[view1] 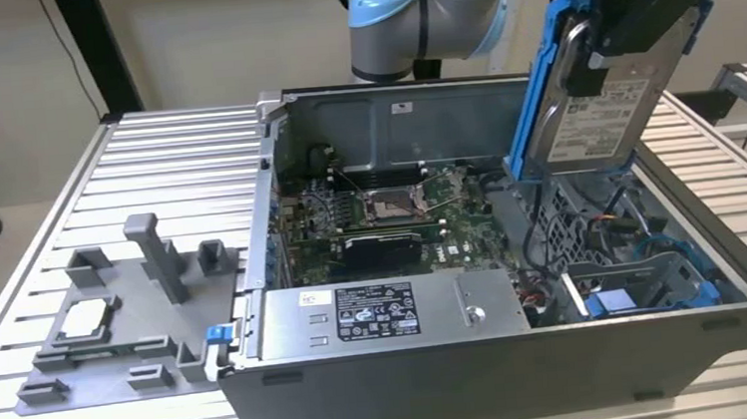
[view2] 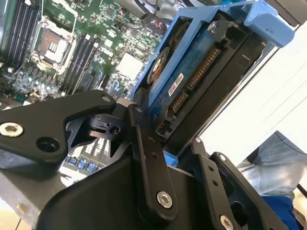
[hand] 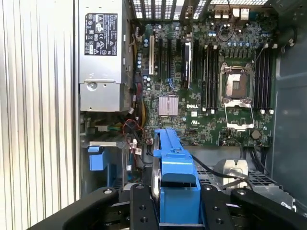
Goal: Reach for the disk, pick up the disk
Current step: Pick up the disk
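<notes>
disk point(view1: 595, 102) clamped in gripper point(view1: 613, 25), upright above open computer case point(view1: 521, 378), grey fixture point(view1: 115, 320) well apart

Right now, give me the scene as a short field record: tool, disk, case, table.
tool: shut on the disk, raised above the open computer case
disk: lifted clear of the case, held on edge, label facing the exterior view, blue rails along its sides
computer case: side open, motherboard and power supply exposed
drive bay: blue bracket sits inside, at the exterior view's right
grey fixture: on the table, at the exterior view's left of the case
</notes>
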